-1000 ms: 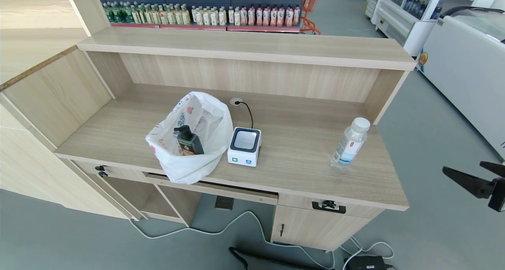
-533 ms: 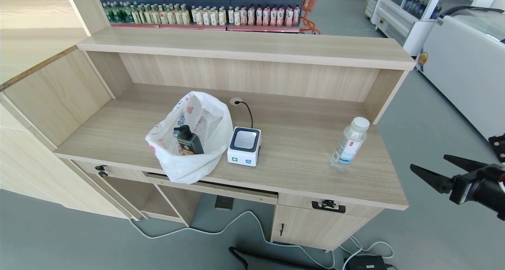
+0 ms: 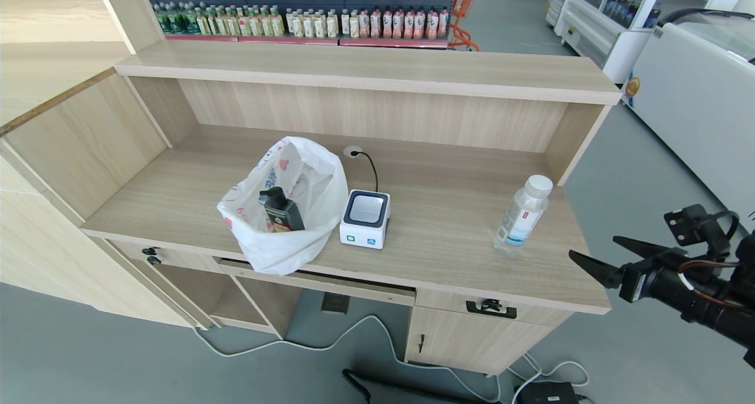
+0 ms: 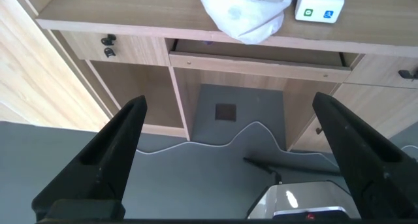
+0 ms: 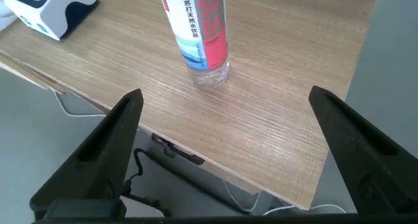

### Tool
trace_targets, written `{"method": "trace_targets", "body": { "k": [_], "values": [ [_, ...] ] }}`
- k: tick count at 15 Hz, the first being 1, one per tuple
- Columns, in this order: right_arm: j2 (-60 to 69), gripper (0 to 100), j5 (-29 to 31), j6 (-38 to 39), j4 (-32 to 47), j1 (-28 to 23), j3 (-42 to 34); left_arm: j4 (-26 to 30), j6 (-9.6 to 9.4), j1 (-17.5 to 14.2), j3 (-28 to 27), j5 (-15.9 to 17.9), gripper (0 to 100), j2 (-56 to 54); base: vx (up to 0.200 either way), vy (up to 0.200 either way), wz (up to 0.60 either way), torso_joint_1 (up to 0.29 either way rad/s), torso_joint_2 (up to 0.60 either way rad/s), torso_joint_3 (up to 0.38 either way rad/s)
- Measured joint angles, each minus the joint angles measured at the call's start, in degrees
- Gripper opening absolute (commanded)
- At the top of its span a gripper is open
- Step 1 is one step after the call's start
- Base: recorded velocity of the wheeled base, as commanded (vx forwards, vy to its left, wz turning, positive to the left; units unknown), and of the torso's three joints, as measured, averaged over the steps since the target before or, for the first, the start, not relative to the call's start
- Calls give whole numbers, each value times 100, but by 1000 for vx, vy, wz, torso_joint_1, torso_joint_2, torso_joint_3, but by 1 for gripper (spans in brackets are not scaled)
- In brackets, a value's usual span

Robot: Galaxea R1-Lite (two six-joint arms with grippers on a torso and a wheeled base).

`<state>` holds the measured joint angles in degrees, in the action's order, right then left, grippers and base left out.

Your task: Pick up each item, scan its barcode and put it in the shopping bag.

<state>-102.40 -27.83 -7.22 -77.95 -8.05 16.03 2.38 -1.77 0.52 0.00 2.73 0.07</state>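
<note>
Counter [image 3: 442,197] holds bottle [image 3: 524,215]; drinks shelves [image 3: 295,23] stand behind.

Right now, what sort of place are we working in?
Likely a shop checkout: a pale wooden counter carrying a white box-shaped barcode scanner, a shelf of bottled drinks behind it, white chest freezers alongside.

Head cam: high, facing forward and down, whole tabletop [image 3: 442,215] in frame at mid range. Left wrist cam: low, off the tabletop's front edge, looking past the left claw [image 4: 228,100] at the floor [image 4: 196,185]; shares shopping bag [image 4: 245,15] and scanner [image 4: 319,5] with head. Right wrist cam: close, over the tabletop's right front corner, looking past the right claw [image 5: 225,93]; shares water bottle [image 5: 196,34] and scanner with head.
</note>
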Motion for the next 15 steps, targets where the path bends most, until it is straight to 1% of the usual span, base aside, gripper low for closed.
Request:
{"method": "trace_targets", "body": {
  "k": [3,5,9,15],
  "values": [
    [-267,100,449,66,-9,260,486,0,0,0,0,0,100,0,0,0,0,0,0,0],
    [-413,100,552,87,9,455,677,-2,0,0,0,0,100,0,0,0,0,0,0,0],
    [-639,100,596,90,-2,695,867,-2,0,0,0,0,100,0,0,0,0,0,0,0],
    [-1000,100,589,76,191,786,1577,-2,0,-4,0,-2,100,0,0,0,0,0,0,0]
  ]
}}
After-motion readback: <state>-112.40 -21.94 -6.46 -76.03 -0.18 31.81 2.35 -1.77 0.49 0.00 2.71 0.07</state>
